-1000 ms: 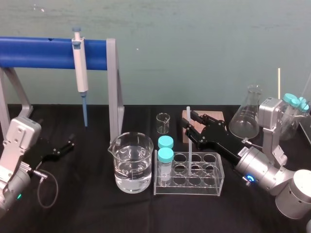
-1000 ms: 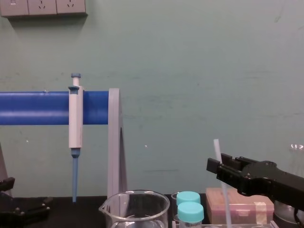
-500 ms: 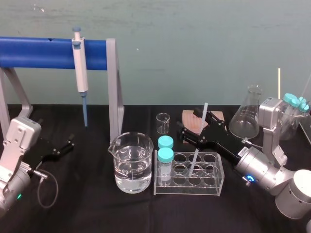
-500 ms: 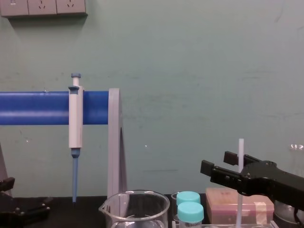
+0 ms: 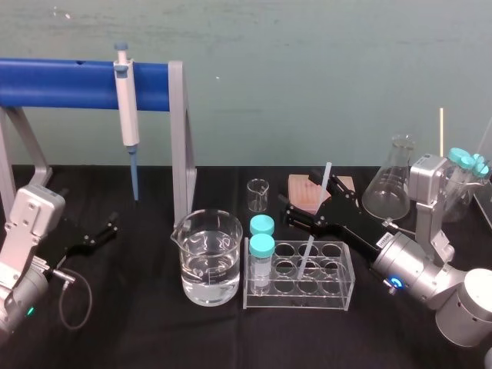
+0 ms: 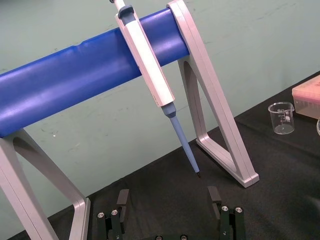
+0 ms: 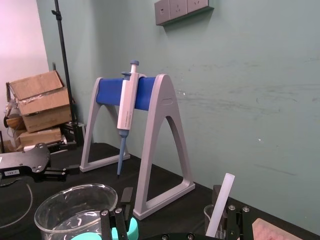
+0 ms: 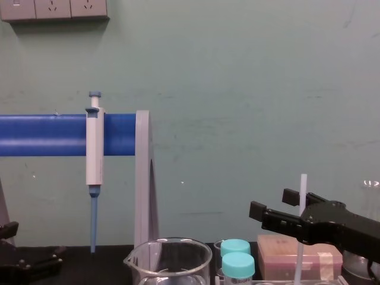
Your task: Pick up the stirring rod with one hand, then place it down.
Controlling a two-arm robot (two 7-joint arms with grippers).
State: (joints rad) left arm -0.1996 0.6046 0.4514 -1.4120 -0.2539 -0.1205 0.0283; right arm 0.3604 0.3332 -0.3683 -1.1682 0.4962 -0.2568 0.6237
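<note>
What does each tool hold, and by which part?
Nothing. The right tool is open around the stirring rod, which stands tilted in the tube rack. The left tool, parked at left, is open.

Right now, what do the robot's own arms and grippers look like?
Both arms are silver-grey with rounded cylindrical joints and a boxy silver bracket at the wrist. The left gripper and right gripper are black plastic with flat jaws. A grey cable loops by the left arm; the right arm carries a blue ring light.
</note>
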